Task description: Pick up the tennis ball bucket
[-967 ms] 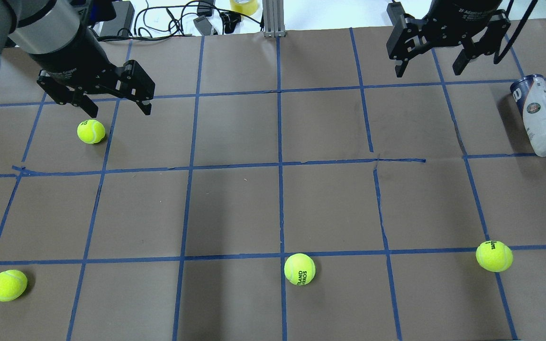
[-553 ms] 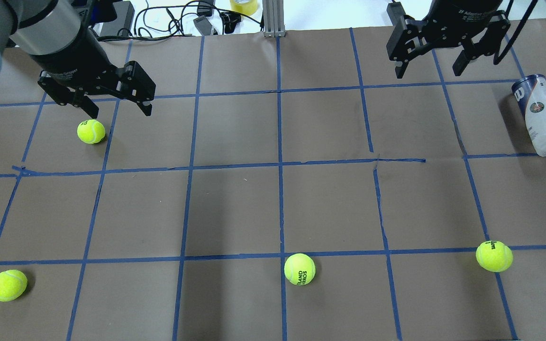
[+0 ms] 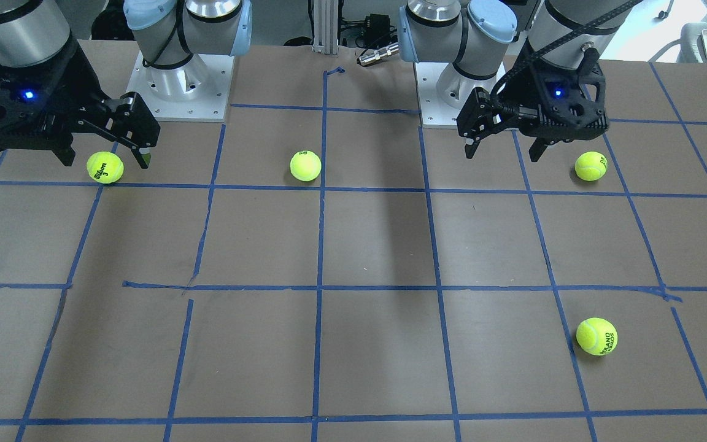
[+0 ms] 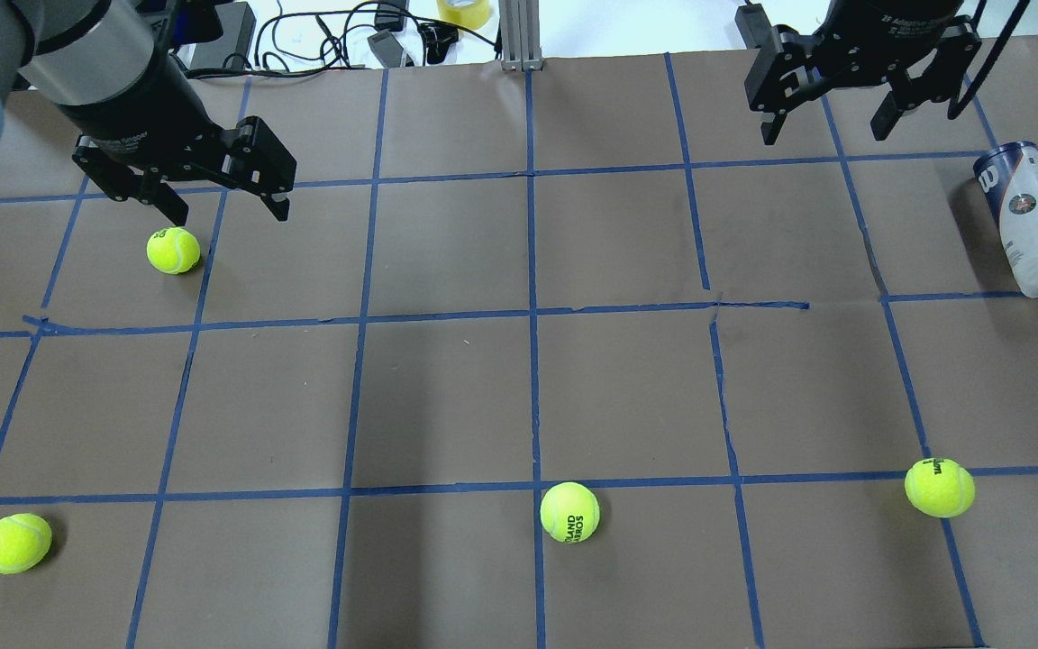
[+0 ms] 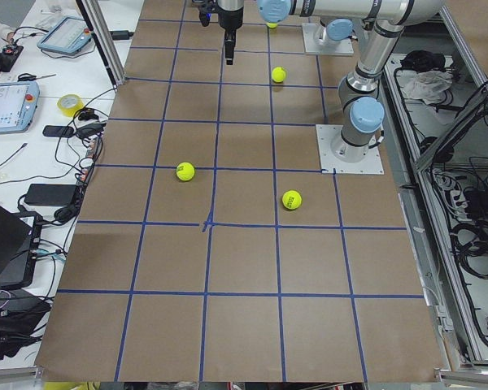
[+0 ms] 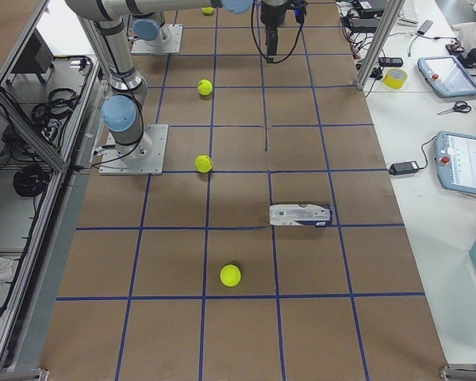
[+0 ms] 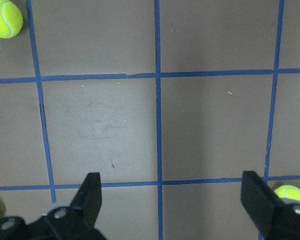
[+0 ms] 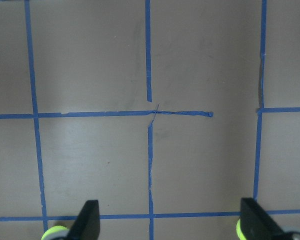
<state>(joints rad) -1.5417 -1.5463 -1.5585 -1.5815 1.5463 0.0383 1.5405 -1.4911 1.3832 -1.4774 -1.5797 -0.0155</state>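
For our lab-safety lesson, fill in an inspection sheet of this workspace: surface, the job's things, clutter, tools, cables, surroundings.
Surface: table covered in brown paper with a blue tape grid.
Job's things: tennis ball bucket lying on its side near the table's right edge, untouched.
Clutter: four tennis balls, loose and spread apart.
Tools: left tool open, empty; right tool open, empty, apart from the bucket.
Cables: cables tangled beyond the table's far edge.
Surroundings: yellow tape roll; teach pendant on the side bench.
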